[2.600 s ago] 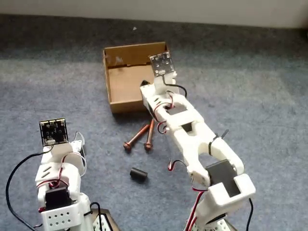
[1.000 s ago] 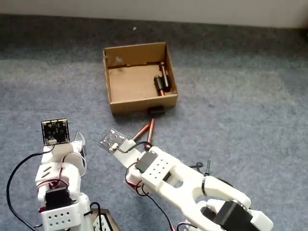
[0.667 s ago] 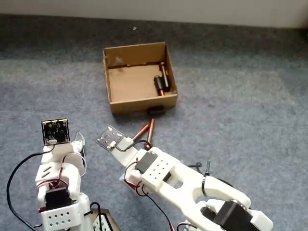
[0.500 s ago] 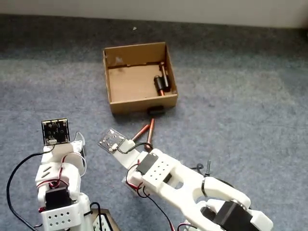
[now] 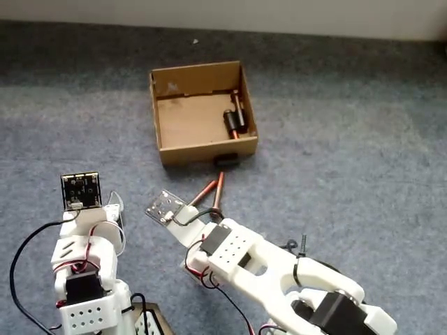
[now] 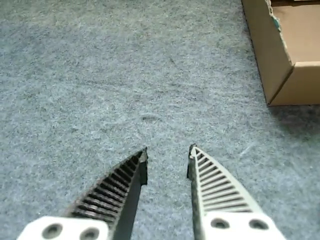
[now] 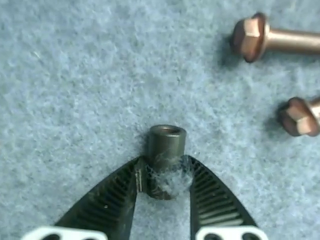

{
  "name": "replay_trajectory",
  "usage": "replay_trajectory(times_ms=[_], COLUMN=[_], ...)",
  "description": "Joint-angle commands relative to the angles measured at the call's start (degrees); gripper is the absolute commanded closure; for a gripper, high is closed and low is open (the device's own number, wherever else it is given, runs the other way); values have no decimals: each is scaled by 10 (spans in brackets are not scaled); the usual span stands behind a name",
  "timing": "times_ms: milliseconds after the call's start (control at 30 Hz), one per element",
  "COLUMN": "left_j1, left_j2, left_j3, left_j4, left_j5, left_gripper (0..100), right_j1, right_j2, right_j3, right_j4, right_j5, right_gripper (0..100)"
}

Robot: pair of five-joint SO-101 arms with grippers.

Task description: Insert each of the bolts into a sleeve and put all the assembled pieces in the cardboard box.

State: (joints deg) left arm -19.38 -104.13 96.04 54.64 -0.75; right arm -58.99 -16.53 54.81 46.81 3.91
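Observation:
A black sleeve (image 7: 166, 142) lies on its side on the carpet, and my right gripper (image 7: 165, 169) is about to close on its near half, with one finger (image 7: 120, 192) at each side. Two copper bolts (image 7: 250, 31) (image 7: 297, 116) lie just beyond it, also seen from above (image 5: 202, 192) (image 5: 218, 187). The right arm (image 5: 230, 251) covers the sleeve in the high view. The cardboard box (image 5: 159, 118) holds two bolt-and-sleeve pieces (image 5: 235, 120) at its right wall. My left gripper (image 6: 167, 155) hangs open over bare carpet, with the box corner (image 6: 280, 75) ahead of it.
A small dark object (image 5: 225, 161) lies against the outside of the box's front wall. The left arm (image 5: 84, 237) stands at the near left. Grey carpet lies all around, with open room to the right of the box and bolts.
My right arm left the box, where the assembled pieces now lie, and swung back to the sleeve near the bolts. In the last second it only shifted slightly. The left arm stayed still.

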Motion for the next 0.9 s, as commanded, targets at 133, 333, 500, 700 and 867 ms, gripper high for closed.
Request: replay_trajectory(times_ms=[133, 333, 500, 700, 867], left_j1=[-5, -5, -5, -6, -6], left_j2=[-1, -1, -1, -1, -1], left_j3=[11, 11, 11, 11, 10], left_j4=[0, 0, -1, -1, -1], left_j5=[-4, -4, -4, -4, -4], left_gripper=[843, 843, 843, 843, 841], right_j1=[1, 26, 29, 116, 273], right_j2=[-19, -22, -26, -93, -204], right_j3=[2, -3, -4, -82, -90], right_j4=[0, 0, 44, 160, 119], right_j5=[5, 5, 1, -57, -76], right_gripper=[901, 997, 993, 993, 993])
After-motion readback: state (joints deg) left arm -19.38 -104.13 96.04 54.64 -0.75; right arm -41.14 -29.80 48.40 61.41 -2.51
